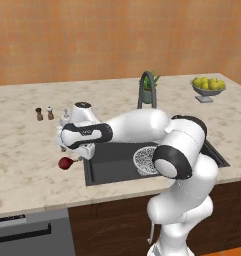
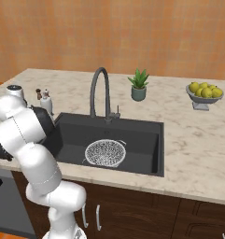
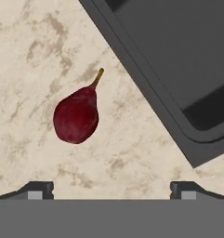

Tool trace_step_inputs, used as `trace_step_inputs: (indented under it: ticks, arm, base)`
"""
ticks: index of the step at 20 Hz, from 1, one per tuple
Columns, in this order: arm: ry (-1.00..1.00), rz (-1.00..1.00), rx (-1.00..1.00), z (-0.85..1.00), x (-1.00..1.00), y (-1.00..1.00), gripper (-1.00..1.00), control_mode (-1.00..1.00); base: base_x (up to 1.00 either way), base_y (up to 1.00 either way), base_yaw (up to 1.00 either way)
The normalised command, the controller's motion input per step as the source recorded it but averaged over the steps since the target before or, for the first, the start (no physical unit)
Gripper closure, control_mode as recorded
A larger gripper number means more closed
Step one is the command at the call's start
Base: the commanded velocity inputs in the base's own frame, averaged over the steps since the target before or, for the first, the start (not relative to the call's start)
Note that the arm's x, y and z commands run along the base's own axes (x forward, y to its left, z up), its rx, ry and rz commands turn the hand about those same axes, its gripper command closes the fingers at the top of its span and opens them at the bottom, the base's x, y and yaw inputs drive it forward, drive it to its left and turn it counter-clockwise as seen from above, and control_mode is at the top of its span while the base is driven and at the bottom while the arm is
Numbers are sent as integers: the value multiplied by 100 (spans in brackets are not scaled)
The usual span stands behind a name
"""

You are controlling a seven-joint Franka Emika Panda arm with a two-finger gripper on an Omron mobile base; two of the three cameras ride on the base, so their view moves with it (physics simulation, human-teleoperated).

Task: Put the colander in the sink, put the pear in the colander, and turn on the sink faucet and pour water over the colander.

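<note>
Now on step two, going by the layout: colander [image 2: 105, 152] already down in the sink [image 2: 146, 140], lower middle of the right base view, near the front wall of the basin; also visible in the left base view [image 1: 146, 160] partly behind the arm's elbow. Pear [image 3: 76, 115] not yet picked, lying on the marble counter [image 3: 29, 56], left of centre in the hand view, stem pointing up-right toward the sink's rim [image 3: 192, 139]. In the left base view pear [image 1: 65, 162] at centre left, just beside the sink's left rim. Gripper [image 3: 111, 190] hovering above the counter, jaws spread wide, nothing between them; fingertips [image 3: 39, 189] at the bottom of the hand view, pear off to the left of the midline. Next move likely: shift left to centre over the fruit, descend, close across its belly. Arm stretched leftward and low from the lower right of the left base view, wrist bent downward over the counter. Faucet [image 2: 100, 93] untouched, no water seen running.
</note>
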Motion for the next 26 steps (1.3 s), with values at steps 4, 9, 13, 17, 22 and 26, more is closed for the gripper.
trace_step_inputs:
  ticks: [4,9,13,17,22,26]
  arm:
    - [-9,-3,0,-25,28,1,-100,-100]
    - [0,-2,0,-8,23,10,-100,-100]
    - [1,-2,0,-9,26,16,-100,-100]
    - [0,-3,0,-21,30,20,-100,-100]
    - [2,-2,0,-33,16,14,-100,-100]
    - [5,-1,0,-43,11,9,-100,-100]
  base:
    - [0,0,0]
    - [0,0,0]
    - [0,0,0]
    - [0,0,0]
    - [0,0,0]
    - [0,0,0]
